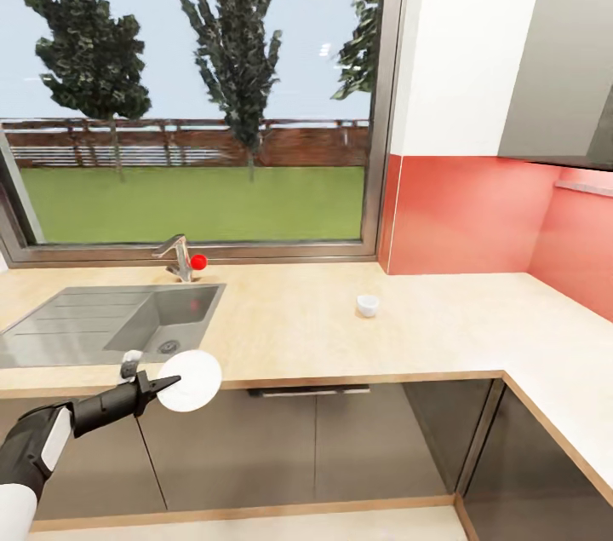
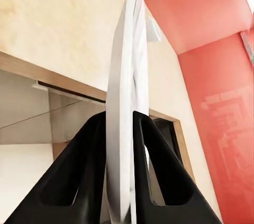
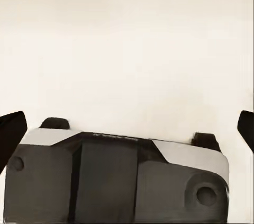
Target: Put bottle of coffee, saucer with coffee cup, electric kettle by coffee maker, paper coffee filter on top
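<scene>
White saucer (image 1: 192, 380) on edge, held at kitchen countertop (image 1: 340, 336) front; coffee cup (image 1: 367, 305) upright.

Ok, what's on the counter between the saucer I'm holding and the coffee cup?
Nothing: in the head view, bare light-wood countertop runs from the saucer in the left gripper to the coffee cup. The sink lies off to the left.

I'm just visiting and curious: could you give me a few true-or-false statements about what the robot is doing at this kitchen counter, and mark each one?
1. The left gripper is clamped on the saucer. True.
2. The coffee cup sits on the saucer. False: it stands alone on the kitchen countertop, apart from the saucer.
3. The saucer is held edge-on between the fingers in the left wrist view. True.
4. The saucer lies flat in the sink. False: it is held up at the counter's front edge.
5. The right gripper holds the cup. False: its fingers are spread with nothing between.
</scene>
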{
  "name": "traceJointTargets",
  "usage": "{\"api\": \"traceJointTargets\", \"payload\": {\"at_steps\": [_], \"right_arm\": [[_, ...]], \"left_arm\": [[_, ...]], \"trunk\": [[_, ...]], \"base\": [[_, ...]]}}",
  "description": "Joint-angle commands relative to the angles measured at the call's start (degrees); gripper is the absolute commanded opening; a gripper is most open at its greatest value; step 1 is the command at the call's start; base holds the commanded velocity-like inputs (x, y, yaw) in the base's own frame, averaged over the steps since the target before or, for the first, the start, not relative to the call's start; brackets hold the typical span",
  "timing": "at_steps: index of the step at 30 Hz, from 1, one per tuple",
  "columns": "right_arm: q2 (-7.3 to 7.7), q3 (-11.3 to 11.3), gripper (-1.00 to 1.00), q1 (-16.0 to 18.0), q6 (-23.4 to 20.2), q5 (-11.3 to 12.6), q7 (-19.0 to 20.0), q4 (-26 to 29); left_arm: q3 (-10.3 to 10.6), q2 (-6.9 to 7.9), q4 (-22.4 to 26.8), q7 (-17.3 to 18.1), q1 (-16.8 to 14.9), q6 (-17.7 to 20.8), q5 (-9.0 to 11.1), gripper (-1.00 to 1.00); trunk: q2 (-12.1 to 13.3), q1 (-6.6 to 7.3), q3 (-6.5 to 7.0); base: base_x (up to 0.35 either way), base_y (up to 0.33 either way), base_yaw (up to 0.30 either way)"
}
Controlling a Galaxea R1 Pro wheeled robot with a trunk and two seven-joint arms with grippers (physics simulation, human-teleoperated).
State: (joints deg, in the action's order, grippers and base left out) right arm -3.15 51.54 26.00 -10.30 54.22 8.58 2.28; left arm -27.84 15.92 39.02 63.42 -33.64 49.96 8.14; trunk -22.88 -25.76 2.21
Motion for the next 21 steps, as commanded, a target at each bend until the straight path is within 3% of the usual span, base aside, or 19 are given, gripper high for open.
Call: {"api": "traceJointTargets", "payload": {"at_steps": [1, 5, 8, 9, 12, 13, 17, 21], "right_arm": [[1.46, 0.4, 1.0, -0.55, 0.71, 0.59, 0.02, -0.48], [2.22, 0.4, 1.0, -0.89, 1.9, 0.64, -0.1, -0.69], [2.33, 0.33, 1.0, -0.94, 2.62, 0.89, -0.13, -0.7], [2.35, 0.32, 1.0, -0.95, 2.78, 0.97, -0.14, -0.7], [2.35, 0.31, 1.0, -0.95, 3.24, 0.98, -0.15, -0.71], [2.39, 0.31, 1.0, -0.97, 3.62, 0.97, -0.22, -0.78], [2.45, 0.31, 1.0, -1.08, 3.62, 0.92, -0.23, -0.85], [2.54, 0.31, 1.0, -1.75, 3.65, 0.92, -0.23, -0.87]], "left_arm": [[-0.07, -0.24, -0.01, 0.02, -0.07, 0.11, 0.03, -1.0], [-0.03, -0.54, 0.84, 0.03, -0.38, 0.06, 0.03, -1.0], [-0.03, -0.81, 4.3, -0.11, -0.64, 0.1, 0.03, -1.0], [0.27, -2.49, 6.76, -0.53, -0.79, 0.37, -0.22, -1.0], [0.52, -4.4, 7.37, -1.5, -0.9, 0.44, -0.67, -1.0], [0.53, -5.15, 7.55, -7.47, -1.07, 0.48, -0.32, -1.0], [0.49, -5.16, 8.48, -8.59, -0.89, 0.52, -0.03, -1.0], [0.19, -5.12, 15.29, -8.53, 0.04, 0.93, 0.08, -1.0]], "trunk": [[-0.04, -0.02, -0.02], [-0.04, -0.02, -0.02], [-0.04, -0.02, -0.02], [-0.04, -0.02, -0.02], [-0.04, -0.02, -0.02], [-0.04, -0.02, -0.02], [-0.04, -0.02, -0.02], [-0.04, -0.02, -0.02]], "base": [[0.0, 0.0, 0.0], [0.0, 0.0, 0.0], [0.0, 0.0, 0.0], [0.0, 0.0, 0.0], [0.0, 0.0, 0.0], [0.0, 0.0, 0.22], [0.0, 0.0, 0.257], [0.0, 0.0, 0.273]]}}
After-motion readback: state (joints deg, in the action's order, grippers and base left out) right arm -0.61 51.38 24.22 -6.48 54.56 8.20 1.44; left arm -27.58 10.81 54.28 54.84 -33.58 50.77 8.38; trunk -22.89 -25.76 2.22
